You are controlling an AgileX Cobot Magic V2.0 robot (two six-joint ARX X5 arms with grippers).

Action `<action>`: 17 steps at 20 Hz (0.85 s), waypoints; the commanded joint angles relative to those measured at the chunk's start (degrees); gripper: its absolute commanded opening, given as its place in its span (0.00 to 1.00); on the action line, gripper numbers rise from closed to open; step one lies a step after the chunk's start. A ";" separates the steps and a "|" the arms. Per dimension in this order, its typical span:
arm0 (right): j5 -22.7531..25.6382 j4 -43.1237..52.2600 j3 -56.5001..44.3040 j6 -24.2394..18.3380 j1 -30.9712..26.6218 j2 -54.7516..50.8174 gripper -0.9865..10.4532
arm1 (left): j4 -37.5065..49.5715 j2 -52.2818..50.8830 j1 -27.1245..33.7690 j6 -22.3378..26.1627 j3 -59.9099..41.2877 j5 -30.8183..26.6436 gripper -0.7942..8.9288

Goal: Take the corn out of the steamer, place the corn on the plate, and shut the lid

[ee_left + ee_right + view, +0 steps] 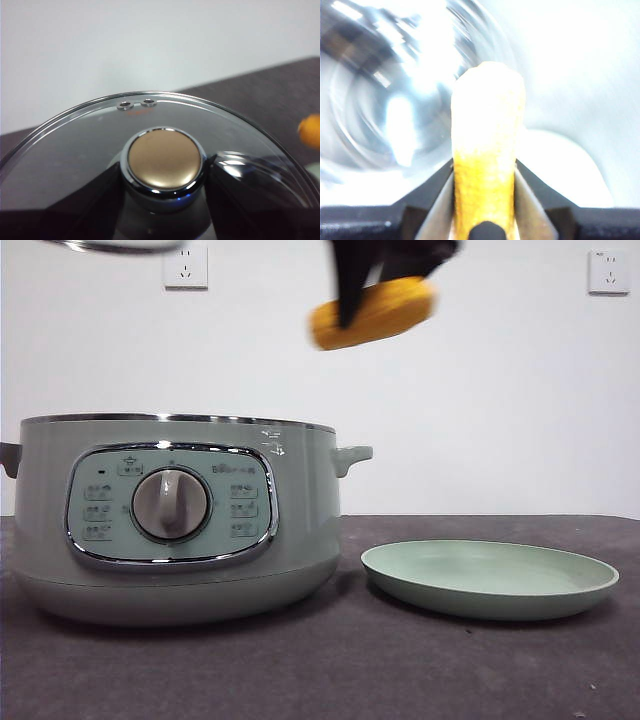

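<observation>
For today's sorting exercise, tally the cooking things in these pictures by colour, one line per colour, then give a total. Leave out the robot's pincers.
Pale green: 2, the steamer and the plate
Yellow-orange: 1, the corn, held in the air by the right pincer
Clear glass: 1, the lid, held by its knob in the left pincer
Total: 4

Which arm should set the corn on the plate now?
The right. Its hand already grips the corn, held in the air above the gap between the steamer and the plate. The left hand is busy holding the lid by its knob.
</observation>
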 commanded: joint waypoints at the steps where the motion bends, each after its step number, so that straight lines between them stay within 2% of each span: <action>1: 0.15 -5.53 -0.35 3.34 -3.10 -1.68 0.08 | 4.90 2.25 0.00 -0.15 0.52 4.63 0.07; 3: 0.15 -11.10 -0.55 4.74 -6.16 -1.79 0.08 | 5.79 4.79 -0.04 -0.44 0.52 8.22 0.07; 8: 0.15 -8.04 -8.55 5.99 -9.40 -1.73 0.08 | 6.54 7.65 -0.15 -1.95 0.52 11.39 0.07; 10: 0.17 -3.21 -14.56 6.38 -9.44 -1.73 0.08 | 6.56 7.91 -0.15 -1.95 0.52 11.41 0.07; 17: 0.98 23.78 -36.28 7.91 -9.27 -1.73 0.08 | 6.56 7.91 -0.15 -1.95 0.52 11.39 0.07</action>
